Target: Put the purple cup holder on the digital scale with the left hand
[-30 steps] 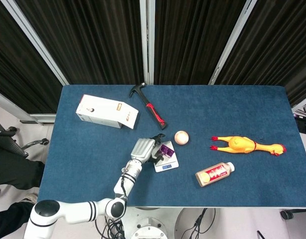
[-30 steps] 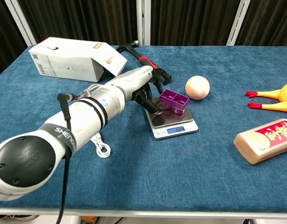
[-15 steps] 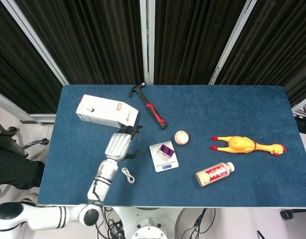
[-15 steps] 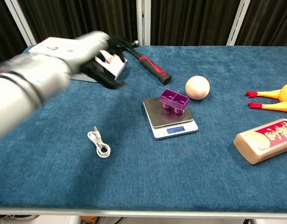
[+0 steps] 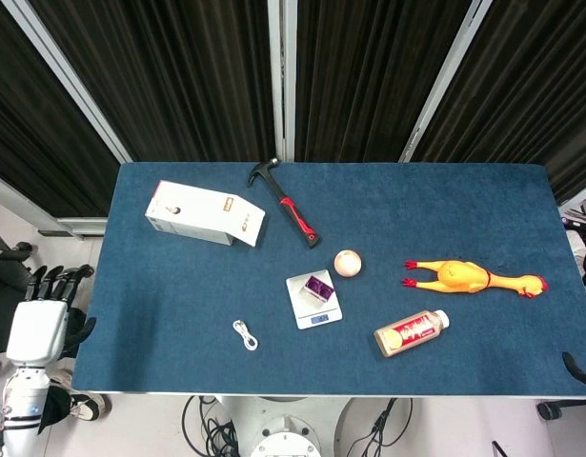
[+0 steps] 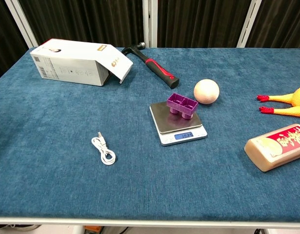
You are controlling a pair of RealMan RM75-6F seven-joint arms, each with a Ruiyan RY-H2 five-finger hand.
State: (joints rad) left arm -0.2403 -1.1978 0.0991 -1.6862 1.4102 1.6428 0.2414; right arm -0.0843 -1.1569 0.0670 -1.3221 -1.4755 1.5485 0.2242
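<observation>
The purple cup holder (image 5: 319, 285) (image 6: 182, 105) stands on the small digital scale (image 5: 303, 292) (image 6: 165, 121) near the middle of the blue table, and the scale's display is lit. Nothing touches either of them. My left hand (image 5: 37, 322) hangs off the table beyond its left edge, far from the scale, with its fingers apart and nothing in them. It shows only in the head view. The head view also shows the fingers of my right hand, at its far right edge.
A white box (image 5: 205, 213) (image 6: 76, 63) and a hammer (image 5: 291, 209) (image 6: 152, 63) lie at the back left. A pale ball (image 5: 347, 263) (image 6: 206, 91) sits just right of the scale. A rubber chicken (image 5: 474, 278), a bottle (image 5: 412, 332) and a white cable (image 5: 245, 334) (image 6: 104, 150) also lie on the table.
My left hand let go of the cup holder on the scale, drew back leftward past the white box, and now hangs off the table's left edge. The cup holder stayed put.
</observation>
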